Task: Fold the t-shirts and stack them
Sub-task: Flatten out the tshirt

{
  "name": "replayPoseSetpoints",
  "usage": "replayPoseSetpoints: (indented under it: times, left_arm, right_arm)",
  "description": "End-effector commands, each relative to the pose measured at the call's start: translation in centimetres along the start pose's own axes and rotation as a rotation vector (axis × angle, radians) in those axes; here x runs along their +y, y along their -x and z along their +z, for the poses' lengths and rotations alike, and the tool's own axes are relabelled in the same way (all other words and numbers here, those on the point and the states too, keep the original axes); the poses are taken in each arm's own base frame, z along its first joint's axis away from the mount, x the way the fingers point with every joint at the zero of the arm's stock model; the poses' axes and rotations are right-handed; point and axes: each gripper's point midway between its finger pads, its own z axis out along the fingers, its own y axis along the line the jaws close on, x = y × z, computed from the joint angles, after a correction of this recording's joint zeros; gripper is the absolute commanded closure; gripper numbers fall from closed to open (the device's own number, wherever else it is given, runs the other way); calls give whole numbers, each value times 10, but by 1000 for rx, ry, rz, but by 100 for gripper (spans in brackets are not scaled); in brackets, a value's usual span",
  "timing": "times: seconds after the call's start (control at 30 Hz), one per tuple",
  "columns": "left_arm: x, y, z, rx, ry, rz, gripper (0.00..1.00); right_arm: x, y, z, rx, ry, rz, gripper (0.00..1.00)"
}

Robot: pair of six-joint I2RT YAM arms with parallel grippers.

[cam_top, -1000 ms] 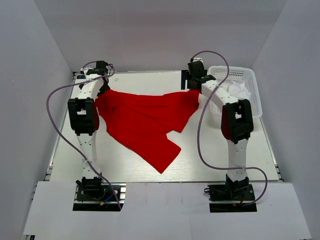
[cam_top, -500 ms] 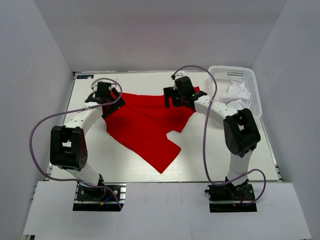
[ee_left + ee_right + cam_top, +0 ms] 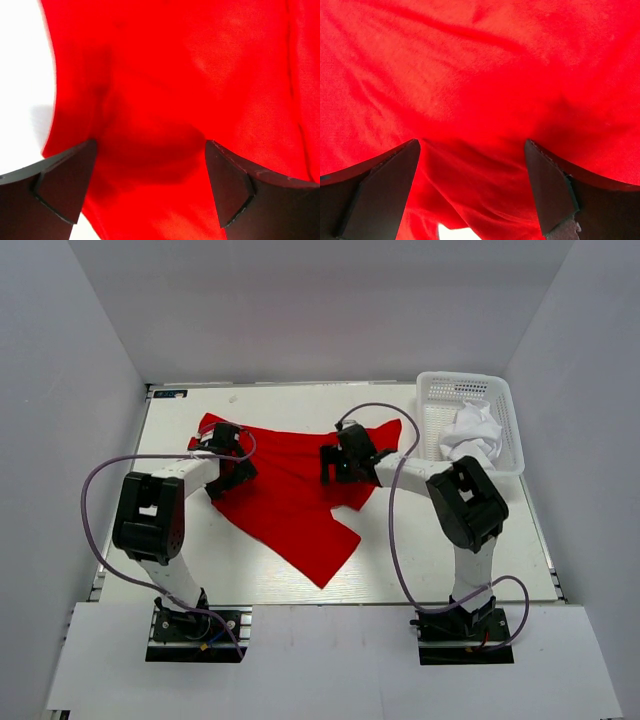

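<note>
1 creased red t-shirt [image 3: 290, 495] lies under left gripper [image 3: 150, 145] and right gripper [image 3: 471, 142], both spread.

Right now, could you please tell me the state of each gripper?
Left gripper: open, holding nothing, above the red t-shirt.
Right gripper: open, holding nothing, above the red t-shirt.

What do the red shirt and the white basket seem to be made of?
The large bright red t-shirt looks like soft, matte cloth, probably knit: it lies in folds and creases. The white lattice basket looks like rigid moulded plastic: straight rim, regular grid of holes.
</note>
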Motion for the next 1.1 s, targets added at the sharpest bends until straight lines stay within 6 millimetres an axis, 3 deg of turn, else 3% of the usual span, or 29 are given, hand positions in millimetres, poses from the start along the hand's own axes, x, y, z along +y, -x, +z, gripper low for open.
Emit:
replayPoseSetpoints:
  times: [0.0,0.13,0.17,0.3,0.33,0.37,0.4,0.43,0.47,0.5,0.53,0.63,0.73,0.77,0.9,0.93,1.0,1.07]
  left_arm:
    - [23,7,12,-23,113,0,0]
    - [44,-1,23,10,215,19,0]
    - [45,-3,23,23,227,15,0]
    - [51,11,2,-2,259,1,0]
    - [47,20,-7,-23,241,9,0]
    - [45,26,-16,-45,221,16,0]
    - [31,42,-41,-111,158,15,0]
    - [23,49,-53,-142,114,30,0]
    - [11,53,-66,-152,40,26,0]
    - [6,57,-88,-180,-26,12,0]
    - [4,59,-97,-200,-58,4,0]
    - [7,49,-120,-220,-136,-15,0]
    - [-2,23,-122,-160,-242,-25,0]
    - [-15,5,-124,-116,-344,-6,0]
    - [-16,-37,-107,-20,-421,9,0]
    - [-14,-53,-102,25,-431,23,0]
    - [-13,-67,-93,55,-433,36,0]
    - [-8,-79,-83,80,-427,28,0]
  right_arm:
    - [8,-51,-12,95,-4,54,10]
    - [14,-106,-28,200,-18,61,10]
    - [16,-105,-35,187,-19,57,10]
    - [15,-144,-63,269,-74,10,10]
    - [36,-149,-74,259,-18,-41,11]
    - [42,-147,-79,237,-2,-79,11]
    - [47,-134,-90,182,0,-100,11]
    - [54,-127,-96,142,-15,-147,11]
    - [49,-124,-101,141,-44,-165,11]
    - [51,-108,-112,92,-66,-172,11]
    - [53,-99,-116,69,-71,-177,11]
    - [60,-96,-133,45,-57,-242,11]
    - [66,-113,-143,91,-33,-306,14]
    - [68,-123,-145,113,-24,-325,14]
    - [99,-152,-149,163,117,-393,24]
    - [101,-159,-144,183,125,-407,25]
    - [107,-168,-140,206,130,-428,27]
    - [104,-164,-132,184,72,-421,33]
